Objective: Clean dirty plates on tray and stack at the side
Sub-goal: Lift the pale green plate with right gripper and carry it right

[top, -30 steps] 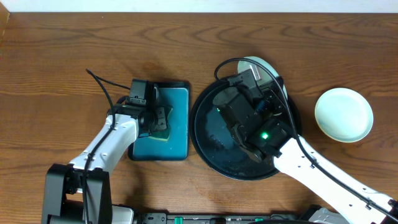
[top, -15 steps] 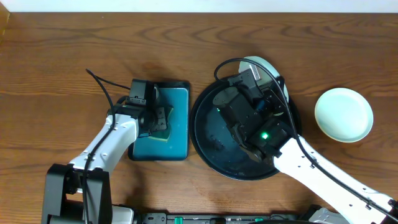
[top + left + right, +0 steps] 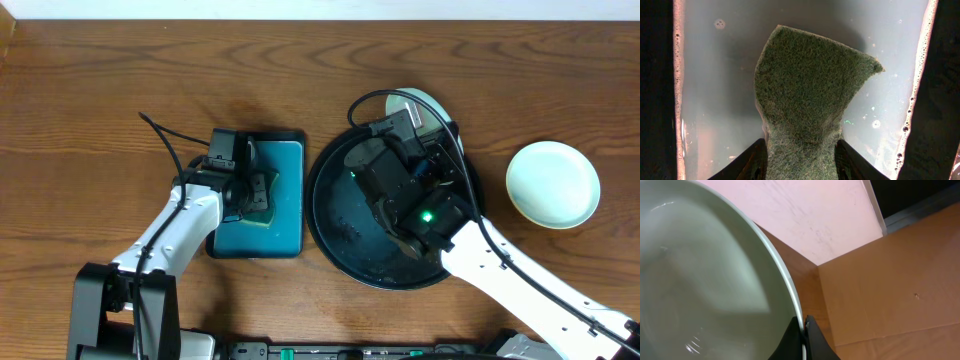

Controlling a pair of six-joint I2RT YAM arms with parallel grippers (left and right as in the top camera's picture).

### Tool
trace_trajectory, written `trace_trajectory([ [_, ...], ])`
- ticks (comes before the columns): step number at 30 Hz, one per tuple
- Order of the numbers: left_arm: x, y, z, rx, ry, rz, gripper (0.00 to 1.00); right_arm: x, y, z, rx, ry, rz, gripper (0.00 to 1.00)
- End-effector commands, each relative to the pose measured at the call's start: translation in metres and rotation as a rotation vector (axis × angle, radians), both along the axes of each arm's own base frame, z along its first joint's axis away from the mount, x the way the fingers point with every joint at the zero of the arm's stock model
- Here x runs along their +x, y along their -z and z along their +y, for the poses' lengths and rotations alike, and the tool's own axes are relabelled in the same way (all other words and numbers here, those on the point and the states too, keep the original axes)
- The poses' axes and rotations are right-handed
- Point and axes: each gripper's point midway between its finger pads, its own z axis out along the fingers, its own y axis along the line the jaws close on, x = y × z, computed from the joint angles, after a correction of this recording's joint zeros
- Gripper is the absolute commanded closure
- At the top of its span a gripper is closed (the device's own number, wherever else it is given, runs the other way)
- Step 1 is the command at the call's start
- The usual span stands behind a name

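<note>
The right arm and the plate it held sprawled across the black tray, blocking most of it. The teal tray and left arm crowded the counter just left of it; a pale plate sat well right. Counter beyond the tray lay open.

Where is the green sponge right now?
Seen from overhead, the green sponge is on the left side, pinched in the left pincer in the small teal tray, just left of the big black tray.
</note>
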Motion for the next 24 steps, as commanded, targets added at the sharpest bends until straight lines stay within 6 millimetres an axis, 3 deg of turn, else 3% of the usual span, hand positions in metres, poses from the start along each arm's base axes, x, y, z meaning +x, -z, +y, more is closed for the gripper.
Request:
trace_trajectory([
  [1,-0.004,0.004,0.004,0.016,0.0,0.008,0.55,-0.001,-0.007,-0.006,0.033,0.028,-0.041,0.99],
  [10,-0.004,0.004,0.004,0.016,0.0,0.008,0.54,0.0,-0.005,-0.004,0.047,0.015,-0.033,0.99],
  [14,-0.004,0.004,0.004,0.016,0.0,0.008,0.54,0.003,0.005,0.0,0.151,0.001,-0.029,0.99],
  [18,-0.004,0.004,0.004,0.016,0.0,0.008,0.54,0.008,0.038,-0.004,0.403,0.025,0.034,0.99],
  [21,-0.004,0.004,0.004,0.016,0.0,0.008,0.54,0.008,0.064,-0.02,0.604,0.115,0.096,0.99],
  [23,-0.004,0.004,0.004,0.016,0.0,0.008,0.54,0.008,0.082,-0.039,0.728,0.214,0.123,0.99],
  [24,-0.004,0.004,0.004,0.016,0.0,0.008,0.54,0.007,0.1,-0.06,0.826,0.309,0.152,0.99],
])
